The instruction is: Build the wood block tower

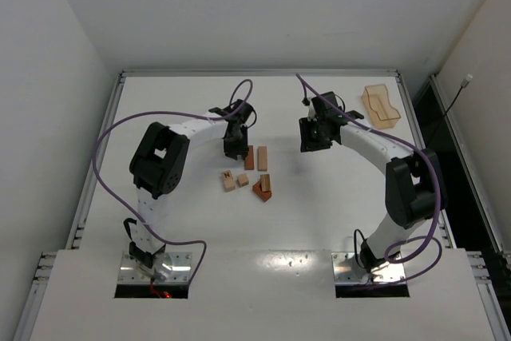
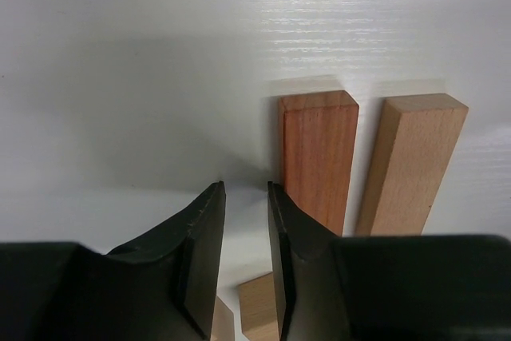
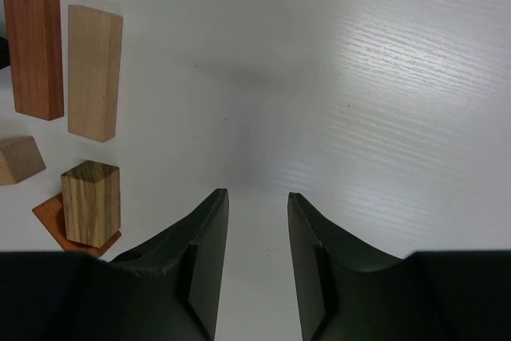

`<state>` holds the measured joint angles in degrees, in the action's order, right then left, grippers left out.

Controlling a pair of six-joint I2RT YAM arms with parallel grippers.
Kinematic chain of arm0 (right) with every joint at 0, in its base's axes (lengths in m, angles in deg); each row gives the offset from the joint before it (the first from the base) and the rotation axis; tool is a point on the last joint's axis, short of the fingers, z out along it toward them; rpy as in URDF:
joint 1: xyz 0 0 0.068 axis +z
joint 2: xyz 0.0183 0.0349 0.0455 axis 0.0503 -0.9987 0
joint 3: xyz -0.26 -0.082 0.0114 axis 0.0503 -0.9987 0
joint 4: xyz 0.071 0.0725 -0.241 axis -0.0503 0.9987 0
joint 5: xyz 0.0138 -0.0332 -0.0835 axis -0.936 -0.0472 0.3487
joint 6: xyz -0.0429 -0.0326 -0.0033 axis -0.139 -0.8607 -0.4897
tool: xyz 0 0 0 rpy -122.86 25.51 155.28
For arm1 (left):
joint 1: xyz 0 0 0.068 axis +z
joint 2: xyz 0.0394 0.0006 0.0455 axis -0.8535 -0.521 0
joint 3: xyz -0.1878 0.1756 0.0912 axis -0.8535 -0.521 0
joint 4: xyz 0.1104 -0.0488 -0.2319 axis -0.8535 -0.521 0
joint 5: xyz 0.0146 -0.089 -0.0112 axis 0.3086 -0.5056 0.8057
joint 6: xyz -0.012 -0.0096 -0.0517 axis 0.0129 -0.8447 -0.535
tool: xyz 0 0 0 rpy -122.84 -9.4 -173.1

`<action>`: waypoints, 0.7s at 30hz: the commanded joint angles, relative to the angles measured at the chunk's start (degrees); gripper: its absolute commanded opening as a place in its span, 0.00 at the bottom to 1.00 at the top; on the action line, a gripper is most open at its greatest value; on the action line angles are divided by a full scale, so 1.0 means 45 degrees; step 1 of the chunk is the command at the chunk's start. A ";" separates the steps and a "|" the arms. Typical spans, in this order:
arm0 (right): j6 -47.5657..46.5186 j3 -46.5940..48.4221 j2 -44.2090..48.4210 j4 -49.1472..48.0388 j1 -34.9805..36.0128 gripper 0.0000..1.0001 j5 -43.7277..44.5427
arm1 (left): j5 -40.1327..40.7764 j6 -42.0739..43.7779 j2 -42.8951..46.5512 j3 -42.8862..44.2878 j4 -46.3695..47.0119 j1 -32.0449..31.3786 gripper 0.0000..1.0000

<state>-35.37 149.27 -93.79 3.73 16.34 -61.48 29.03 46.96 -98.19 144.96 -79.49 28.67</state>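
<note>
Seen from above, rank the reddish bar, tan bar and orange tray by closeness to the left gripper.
1. Reddish bar, just right of the left gripper.
2. Tan bar, beside it, further right.
3. Orange tray, far right corner.

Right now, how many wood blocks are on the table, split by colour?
Reddish-orange: 2, a reddish bar and a flat piece.
Light tan: 5, a tan bar, a grained block standing on the flat piece, and three small blocks; the leftmost two are touching.
Total: 7.
</note>
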 commanded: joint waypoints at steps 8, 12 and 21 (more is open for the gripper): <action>0.0126 0.0104 0.0495 -0.0268 -0.0073 0.34 0.0097 | -0.0179 -0.0148 -0.0503 0.0247 0.0049 -0.0360 0.25; 0.0126 0.0104 0.0495 -0.0268 -0.0073 0.34 0.0097 | -0.0316 -0.0148 -0.0640 0.0405 0.0049 -0.0360 0.25; 0.0126 0.0104 0.0495 -0.0268 -0.0073 0.34 0.0097 | -0.0432 -0.0148 -0.0757 0.0639 0.0049 -0.0477 0.25</action>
<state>-35.37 149.25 -93.79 3.71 16.34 -61.48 28.26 46.96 -99.72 147.26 -79.33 27.35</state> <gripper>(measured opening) 0.338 0.250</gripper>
